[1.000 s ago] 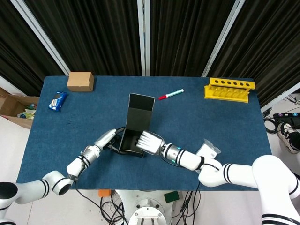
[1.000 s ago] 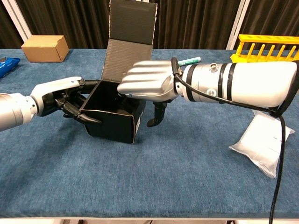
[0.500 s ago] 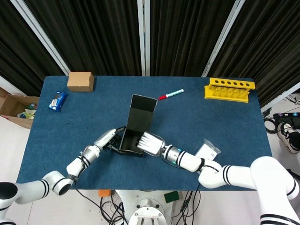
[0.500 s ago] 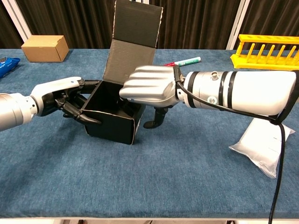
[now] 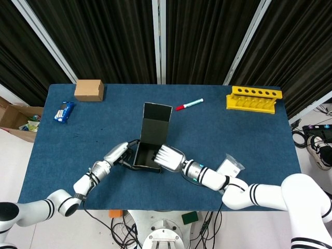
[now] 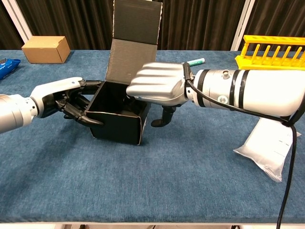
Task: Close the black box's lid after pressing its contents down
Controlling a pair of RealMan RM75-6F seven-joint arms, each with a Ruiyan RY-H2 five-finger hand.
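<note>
The black box (image 6: 117, 125) sits near the front-centre of the blue table (image 5: 233, 135), w/ its lid (image 6: 135, 28) standing upright at the far side, fully open. The left hand (image 6: 64, 98) grips the box's left wall, dark fingers (image 6: 88, 120) curled over and around the near-left edge, thumb side along the top rim. The right hand (image 6: 157, 86) lies flat, palm down, over the box's right half; fingers bent down, tips dipping inside the opening, thumb (image 6: 164, 118) hanging down outside the right wall (whether the tips touch the contents can't be told, interior too dark). It holds nothing. Elsewhere: a brown carton (image 5: 88, 90) at far left, a blue packet (image 5: 63, 111) just nearer than it, a red-capped marker (image 5: 189, 104) beyond the box, a yellow rack (image 5: 253, 98) at far right, and a clear plastic bag (image 6: 271, 145) near right.
</note>
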